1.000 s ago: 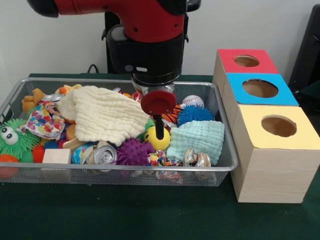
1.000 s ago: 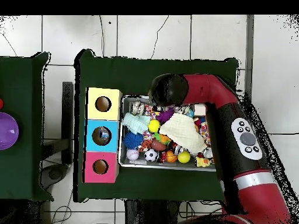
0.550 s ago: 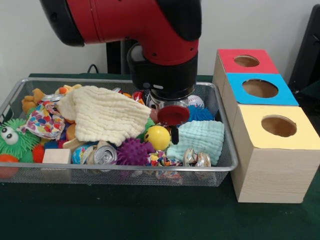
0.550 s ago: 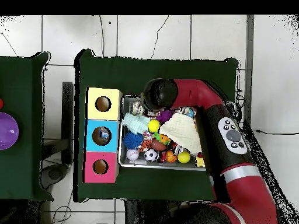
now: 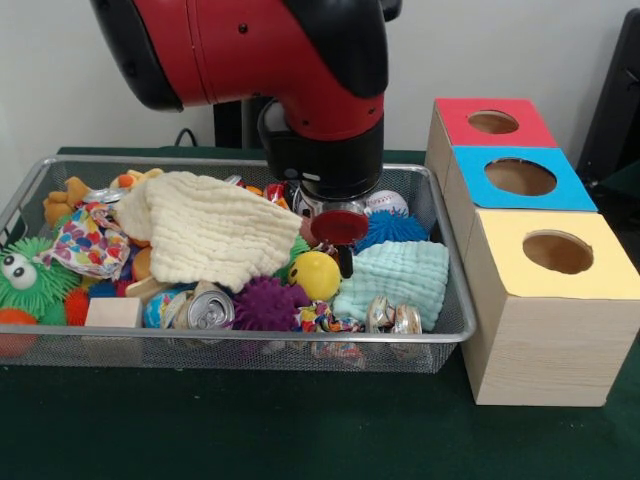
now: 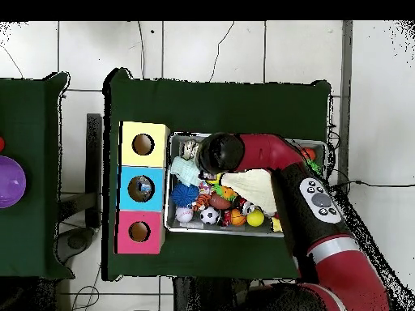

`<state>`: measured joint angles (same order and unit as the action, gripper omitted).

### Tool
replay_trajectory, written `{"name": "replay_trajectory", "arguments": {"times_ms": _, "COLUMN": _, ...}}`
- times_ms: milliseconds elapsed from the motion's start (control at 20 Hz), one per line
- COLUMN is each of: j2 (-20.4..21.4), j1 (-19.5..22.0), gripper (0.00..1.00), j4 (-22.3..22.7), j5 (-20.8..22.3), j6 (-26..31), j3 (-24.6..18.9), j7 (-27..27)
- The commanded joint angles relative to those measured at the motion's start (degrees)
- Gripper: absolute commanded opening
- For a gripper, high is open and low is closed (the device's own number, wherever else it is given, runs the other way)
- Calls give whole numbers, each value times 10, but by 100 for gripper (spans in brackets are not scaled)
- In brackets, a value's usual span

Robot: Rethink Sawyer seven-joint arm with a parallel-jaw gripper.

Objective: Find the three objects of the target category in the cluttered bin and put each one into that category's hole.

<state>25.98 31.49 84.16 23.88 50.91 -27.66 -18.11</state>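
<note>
A wire mesh bin [image 5: 250,338] holds a heap of toys, balls and cloths. My gripper [image 5: 343,262] hangs low inside it, between a yellow ball [image 5: 314,276] and a folded mint cloth [image 5: 398,280], under a red disc on the wrist. Whether it holds anything is hidden. A blue spiky ball [image 5: 397,229] and a baseball [image 5: 386,202] lie just behind it. To the right stand three boxes with top holes: red [image 5: 492,122], blue [image 5: 520,177] and yellow [image 5: 557,252]. In the overhead view the wrist [image 6: 219,152] covers the gripper, beside the mint cloth [image 6: 185,170].
A cream cloth [image 5: 210,230] drapes over the bin's middle. A purple spiky ball [image 5: 266,303], a soda can [image 5: 208,312], a wood block [image 5: 113,312] and a green fuzzy toy [image 5: 25,280] crowd the front and left. A patterned cloth [image 5: 85,242] lies at the left.
The gripper has shifted from over the yellow ball into the gap between that ball and the mint cloth. The wrist has swung further in over the bin.
</note>
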Motion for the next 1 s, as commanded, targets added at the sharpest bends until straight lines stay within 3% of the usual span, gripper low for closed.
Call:
{"name": "replay_trajectory", "arguments": {"times_ms": 50, "j2": -39, "j1": 0, "gripper": 100, "j4": 54, "j5": -33, "j6": -35, "j3": 30, "j7": -170}}
{"name": "replay_trajectory", "arguments": {"times_ms": 400, "j2": -77, "j1": -23, "gripper": 100, "j4": 37, "j5": -60, "j6": -99, "j3": 33, "j7": -213}}
{"name": "replay_trajectory", "arguments": {"times_ms": 700, "j2": -76, "j1": -25, "gripper": 100, "j4": 51, "j5": -99, "j6": -173, "j3": 4, "j7": -220}}
{"name": "replay_trajectory", "arguments": {"times_ms": 1000, "j2": -66, "j1": -43, "gripper": 100, "j4": 54, "j5": -122, "j6": -169, "j3": 24, "j7": -218}}
